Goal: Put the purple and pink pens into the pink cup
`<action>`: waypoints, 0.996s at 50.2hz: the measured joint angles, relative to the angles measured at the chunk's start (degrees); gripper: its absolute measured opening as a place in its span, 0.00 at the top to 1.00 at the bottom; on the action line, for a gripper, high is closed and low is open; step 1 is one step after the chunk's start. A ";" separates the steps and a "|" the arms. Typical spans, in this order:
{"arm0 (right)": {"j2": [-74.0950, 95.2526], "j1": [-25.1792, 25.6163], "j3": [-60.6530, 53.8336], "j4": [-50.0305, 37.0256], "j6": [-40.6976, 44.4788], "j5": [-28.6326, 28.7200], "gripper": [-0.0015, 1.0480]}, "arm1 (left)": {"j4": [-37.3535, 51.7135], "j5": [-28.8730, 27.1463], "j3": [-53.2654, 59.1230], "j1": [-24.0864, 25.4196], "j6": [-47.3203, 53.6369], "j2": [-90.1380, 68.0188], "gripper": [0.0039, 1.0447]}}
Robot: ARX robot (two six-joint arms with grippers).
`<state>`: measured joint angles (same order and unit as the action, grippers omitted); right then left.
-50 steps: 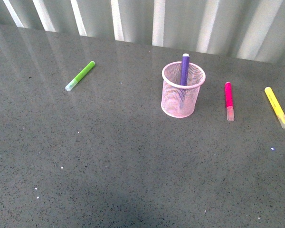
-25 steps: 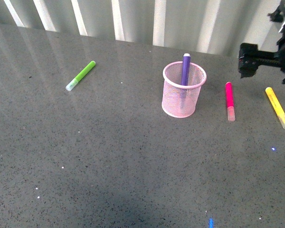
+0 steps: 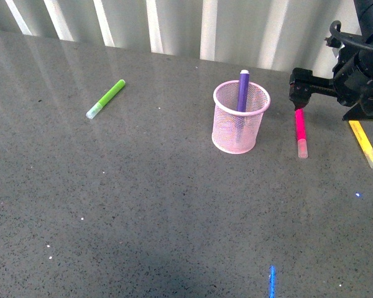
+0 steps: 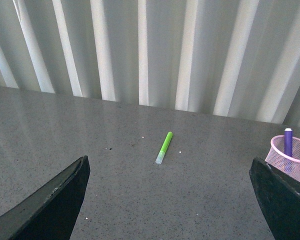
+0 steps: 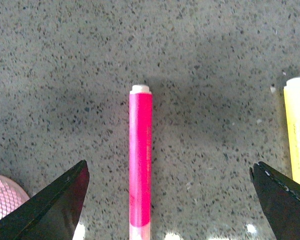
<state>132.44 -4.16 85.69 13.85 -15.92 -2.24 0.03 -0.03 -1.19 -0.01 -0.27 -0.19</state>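
While the purple pen (image 3: pixel 243 89) stands in the pink cup (image 3: pixel 240 127), leaning on the far rim, the pink pen (image 3: pixel 300 129) lies flat on the table (image 3: pixel 143 205), just to the right of the cup and apart from it. Half the task looks done.

Right gripper (image 5: pixel 168 169): over the far end of the pink pen, jaws spread wide, holding nothing. In the right wrist view the barrel runs between the two fingers, lying closer to the finger on the cup side than to the other. Height above the table: cannot tell.

Left gripper (image 4: pixel 168 162): also wide and empty, held back, looking toward the green marker (image 4: pixel 164 148) and the cup.

Step in hand, as judged: pick up the pink pen.
- Shift toward the cup until the barrel sits midway between the fingers.
- Move along the pen toward the middle of the barrel; a grip at the end would let it swing.
- Go straight down and close across the barrel, not the cap.
- The yellow marker (image 5: pixel 298 135) lies parallel on the outer side; keep that finger clear of it.
- Mesh cup is probably light, so enter from above, beside the purple pen, without touching the rim.
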 joint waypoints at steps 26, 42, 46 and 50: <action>8.76 0.11 8.15 1.88 0.00 0.46 0.07 | 0.00 0.02 0.00 0.00 0.00 0.00 0.06; 9.88 0.35 9.07 0.04 0.66 -1.44 0.27 | 0.00 0.02 0.00 0.00 0.00 0.02 0.06; 9.99 0.55 8.96 -1.11 0.94 -1.44 0.37 | 0.00 0.02 0.00 0.00 0.00 0.00 0.06; 9.99 0.74 8.83 -1.51 1.16 -1.38 0.47 | 0.00 0.02 0.00 0.00 0.00 0.00 0.06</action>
<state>142.43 -3.42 94.52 12.34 -14.76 -3.62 0.03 -0.01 -1.19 -0.01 -0.27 -0.19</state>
